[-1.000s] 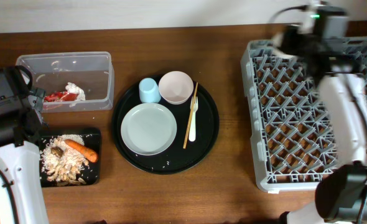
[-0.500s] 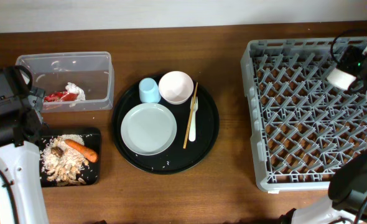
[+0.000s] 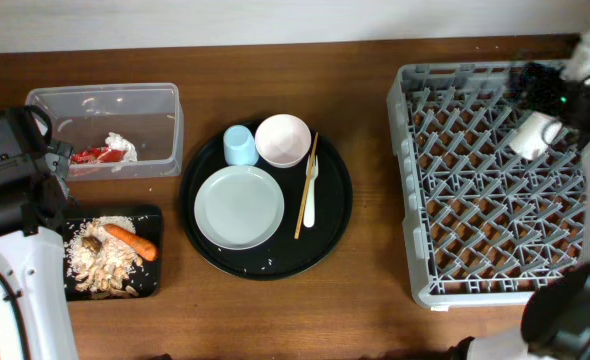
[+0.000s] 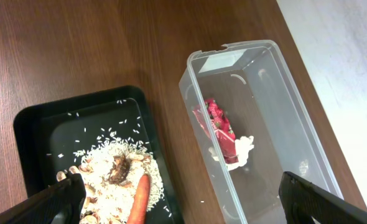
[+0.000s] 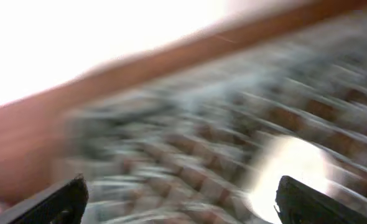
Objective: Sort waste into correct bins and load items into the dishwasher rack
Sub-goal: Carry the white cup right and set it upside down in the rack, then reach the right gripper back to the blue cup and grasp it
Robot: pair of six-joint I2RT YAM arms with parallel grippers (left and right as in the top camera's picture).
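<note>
Motion blur smears the right wrist view, with washed-out glare beyond its fingers (image 5: pixel 54 200); the other views are evenly lit and sharp.

The worktop (image 3: pixel 375 300) is viewed from straight above. The tub (image 4: pixel 270 106) and tray (image 4: pixel 53 130), at the left edge, are shared with the close left-wrist view; the rack (image 5: pixel 171 155), with the blurred right.

A brown wooden table under soft, even light.
We see a dark brown wooden table (image 3: pixel 375 300) with lengthwise grain filling almost the whole overhead view, and the shadows on it are faint. Along its far edge runs a pale off-white strip (image 3: pixel 275 20); we cannot tell whether it is wall or floor. In the left wrist view, a light grey speckled surface (image 4: pixel 345 50) lies beyond the table's edge.
</note>
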